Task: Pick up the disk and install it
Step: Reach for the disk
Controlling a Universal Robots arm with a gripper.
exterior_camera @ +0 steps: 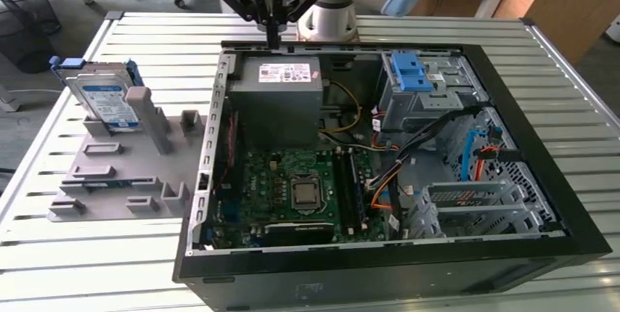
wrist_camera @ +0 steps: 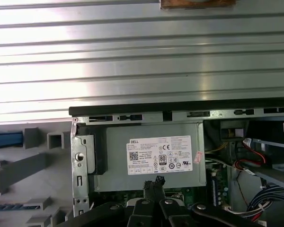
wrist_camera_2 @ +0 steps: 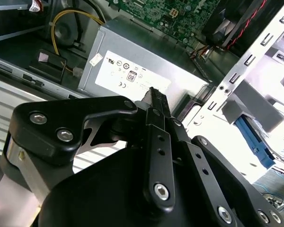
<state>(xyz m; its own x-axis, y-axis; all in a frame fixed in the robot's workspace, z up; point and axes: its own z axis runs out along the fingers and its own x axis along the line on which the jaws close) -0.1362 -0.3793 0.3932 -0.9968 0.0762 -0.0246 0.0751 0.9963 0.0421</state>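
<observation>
1. The gripper [exterior_camera: 274, 36]: black two-finger unit, fingers pressed together w/ nothing between them. It hangs over the far rim of the open black tower PC case [exterior_camera: 388, 276], just above the grey boxy power supply w/ white sticker [exterior_camera: 276, 101]. Its tips also show in both wrist views [wrist_camera_2: 154, 97] [wrist_camera: 154, 182].
2. The disk [exterior_camera: 104, 103]: flat silver hard drive w/ blue-and-white label & blue plastic frame. It stands on edge in the grey plastic slotted fixture [exterior_camera: 116, 181], approx. 9 o'clock from the case in the exterior view, well apart from the gripper. Not yet picked up.
3. Likely install site (judgement): grey metal drive cage w/ blue latch [exterior_camera: 412, 72], approx. 1 o'clock inside the case.
4. Risks (judgement):
   a) Closed fingers can't straddle the disk, so the tips would strike its top edge.
   b) An off-centre grip may tilt or jam the upright disk in its slot.
   c) A low pass over the case rim could clip the wall or power supply.
   d) The black cable bundle [exterior_camera: 436, 127] near the cage may snag the disk.
</observation>
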